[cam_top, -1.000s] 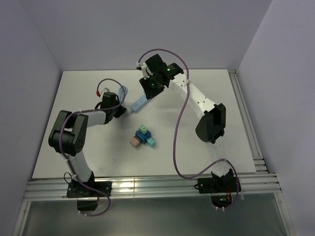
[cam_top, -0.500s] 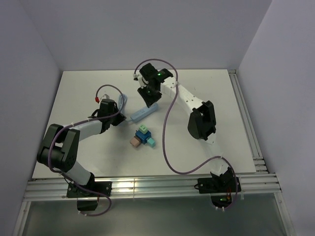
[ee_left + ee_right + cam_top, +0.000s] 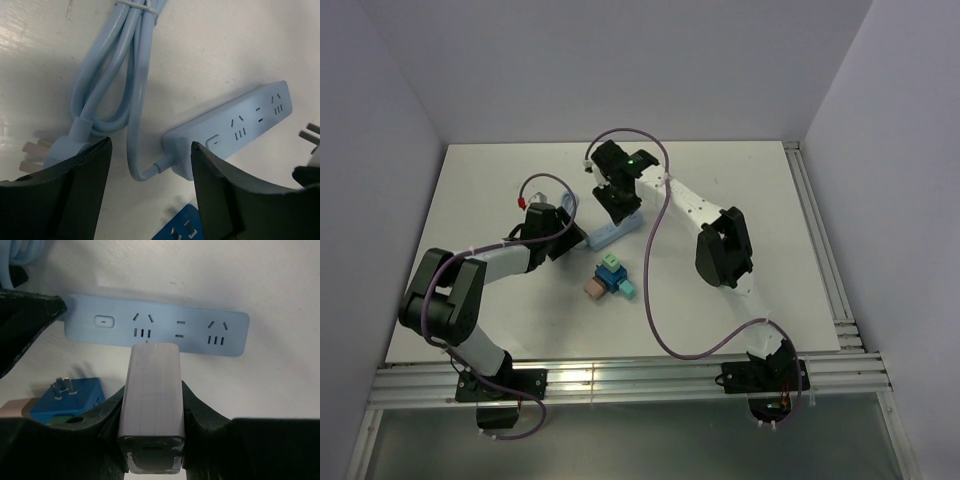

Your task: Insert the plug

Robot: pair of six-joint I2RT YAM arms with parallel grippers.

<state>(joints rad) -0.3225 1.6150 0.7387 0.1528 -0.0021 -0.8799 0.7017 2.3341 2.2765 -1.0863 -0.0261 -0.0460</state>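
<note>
The plug point(image 3: 152, 385), a pale grey block, sits in my right gripper point(image 3: 153, 390), which is shut on it. Its prongs point at the light blue power strip point(image 3: 155, 332), just short of the middle sockets; I cannot tell whether they touch. From above, the right gripper point(image 3: 620, 203) hovers over the strip point(image 3: 610, 235). My left gripper point(image 3: 150, 146) is open with nothing between its fingers, straddling the strip's cable end point(image 3: 172, 162). The strip point(image 3: 235, 122) lies flat with its sockets facing up. In the top view the left gripper point(image 3: 566, 232) is at the strip's left end.
The strip's blue cable point(image 3: 115, 65) lies coiled and tied behind the left gripper, with its own plug point(image 3: 55, 150) by the left finger. A cluster of blue, green, teal and pink adapters point(image 3: 608, 280) sits just in front of the strip. Metal rails point(image 3: 825, 260) run along the table's right edge.
My left gripper has opened from shut. The right arm has carried the plug forward and down over the power strip.
</note>
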